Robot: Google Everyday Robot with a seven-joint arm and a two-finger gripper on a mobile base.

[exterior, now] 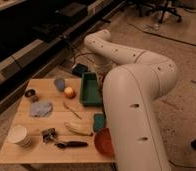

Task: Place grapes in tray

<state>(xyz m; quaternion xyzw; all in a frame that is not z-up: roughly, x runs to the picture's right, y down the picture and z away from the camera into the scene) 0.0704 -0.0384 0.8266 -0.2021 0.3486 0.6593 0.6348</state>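
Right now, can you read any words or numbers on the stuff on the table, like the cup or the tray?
No text can be read.
The white cup, the green tray and the white arm show no words, labels or numbers. Any print on them is too small to make out.
The gripper is hidden behind the arm, near the tray's far end, jaws shut.

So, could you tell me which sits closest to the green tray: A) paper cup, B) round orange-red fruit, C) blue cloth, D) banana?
B: the fruit lies right beside the tray; the gripper is hidden behind the arm.
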